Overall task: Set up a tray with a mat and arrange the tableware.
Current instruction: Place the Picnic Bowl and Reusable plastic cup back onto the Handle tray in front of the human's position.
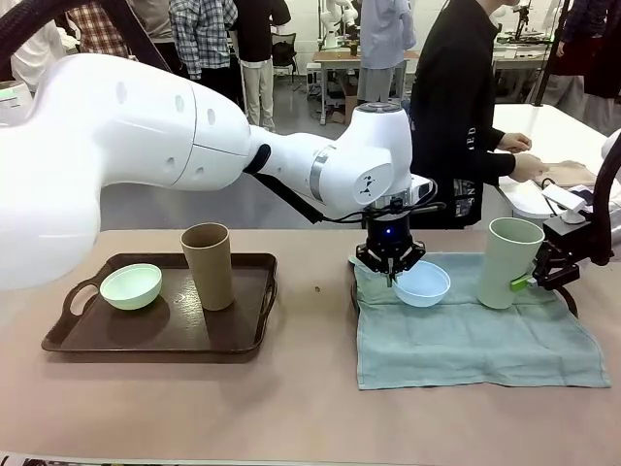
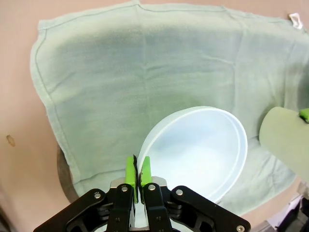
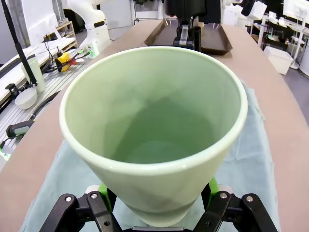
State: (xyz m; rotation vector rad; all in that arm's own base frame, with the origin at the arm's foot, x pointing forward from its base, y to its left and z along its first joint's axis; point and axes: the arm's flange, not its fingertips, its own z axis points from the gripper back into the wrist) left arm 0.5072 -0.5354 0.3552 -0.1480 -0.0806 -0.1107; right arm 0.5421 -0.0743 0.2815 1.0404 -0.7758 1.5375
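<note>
My left gripper reaches across the middle and is shut on the near rim of the light blue bowl, which tilts over the green mat. In the left wrist view the pads pinch that bowl's rim above the mat. My right gripper is shut on the pale green tumbler, which stands upright at the mat's far right. That tumbler sits between my right gripper's green pads. The mint green bowl and tan tumbler stand on the brown tray at left.
A dark tray edge shows from under the mat's corner. A person in black stands behind the far edge, turned toward another table. Bare tabletop runs along the front and between the tray and the mat.
</note>
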